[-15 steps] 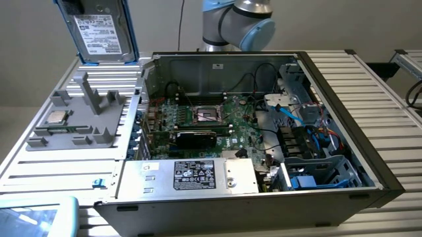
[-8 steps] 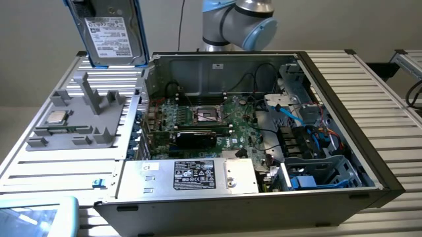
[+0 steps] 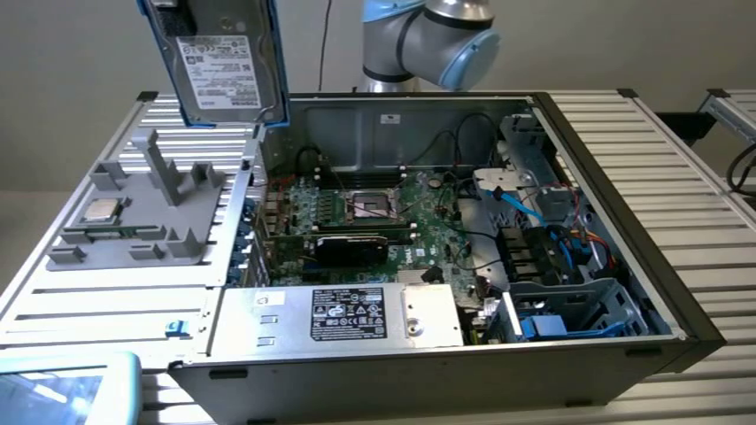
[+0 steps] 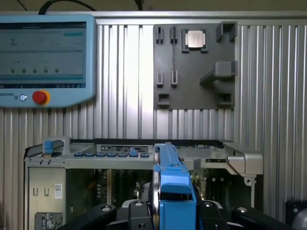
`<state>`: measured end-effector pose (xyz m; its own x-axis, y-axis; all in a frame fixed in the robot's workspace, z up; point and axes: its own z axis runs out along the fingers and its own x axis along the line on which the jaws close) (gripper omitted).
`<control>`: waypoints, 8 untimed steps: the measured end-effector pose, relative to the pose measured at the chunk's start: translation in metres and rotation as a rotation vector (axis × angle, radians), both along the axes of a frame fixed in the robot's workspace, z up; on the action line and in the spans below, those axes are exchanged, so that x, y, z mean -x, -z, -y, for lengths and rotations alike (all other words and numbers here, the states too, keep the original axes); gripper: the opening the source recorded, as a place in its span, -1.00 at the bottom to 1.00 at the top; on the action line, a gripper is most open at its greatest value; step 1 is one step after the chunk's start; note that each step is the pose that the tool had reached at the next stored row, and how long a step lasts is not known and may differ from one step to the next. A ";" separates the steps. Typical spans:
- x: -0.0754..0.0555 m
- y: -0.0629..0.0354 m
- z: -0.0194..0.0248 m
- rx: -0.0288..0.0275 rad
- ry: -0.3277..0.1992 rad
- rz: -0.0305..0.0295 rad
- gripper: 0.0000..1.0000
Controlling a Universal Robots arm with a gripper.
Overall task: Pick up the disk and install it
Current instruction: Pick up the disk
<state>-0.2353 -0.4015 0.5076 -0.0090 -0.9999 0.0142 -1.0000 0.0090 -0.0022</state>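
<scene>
Claw (image 4: 172, 213), largely cut off, grasping the upright disk (image 3: 221, 69) above the open computer case (image 3: 413, 372); disk top cropped.

The fixture (image 3: 130, 221) lies on the tabletop (image 3: 661, 142), at the exterior view's left of the computer case (image 3: 473, 367). The disk (image 3: 225, 71) hangs above the middle of the case's fixture-side edge.

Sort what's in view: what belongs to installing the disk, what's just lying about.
Job: disk, held in the gripper; open computer case.
Lying about: processor chip; grey holder tray; touchscreen pendant.
</scene>
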 end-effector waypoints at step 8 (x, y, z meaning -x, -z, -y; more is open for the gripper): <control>-0.032 -0.0005 0.0120 -0.0004 0.000 0.0000 -0.25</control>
